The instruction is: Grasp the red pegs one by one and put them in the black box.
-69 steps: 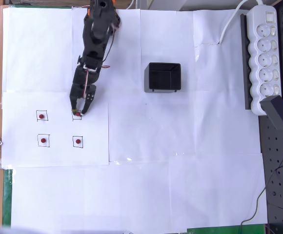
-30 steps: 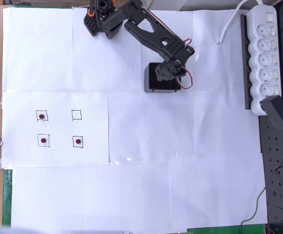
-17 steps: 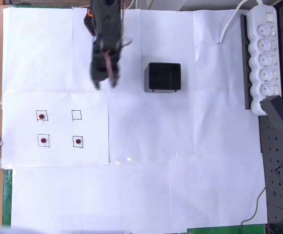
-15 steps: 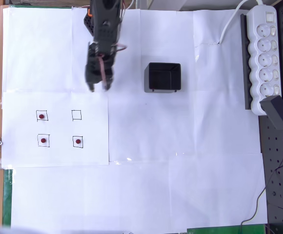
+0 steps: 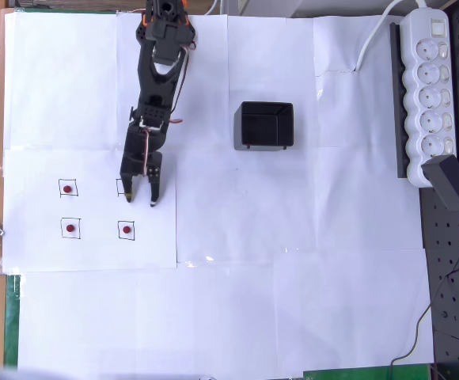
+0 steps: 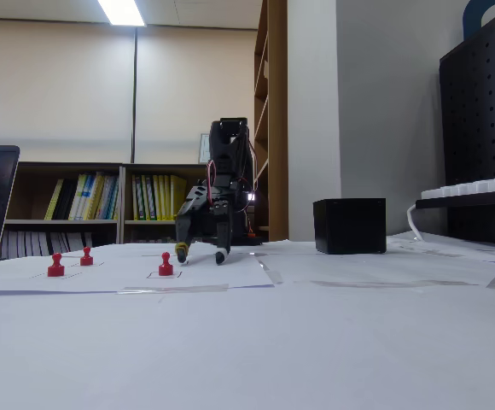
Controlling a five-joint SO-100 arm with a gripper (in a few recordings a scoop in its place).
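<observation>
Overhead view: tabletop (image 5: 293,301) papered white; power strip (image 5: 429,95) at 3 o'clock.
Fixed view: bookshelves (image 6: 94,205), ceiling light (image 6: 121,11).
Tool (image 5: 142,198): released, empty, over a drawn square.
Red pegs (image 5: 126,229): three, 8 o'clock.
Black box (image 5: 264,125): 12 o'clock of centre.

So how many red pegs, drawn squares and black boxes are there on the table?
Red pegs: 3
Drawn squares: 4, one bare
Black box: 1
Total: 8
</observation>
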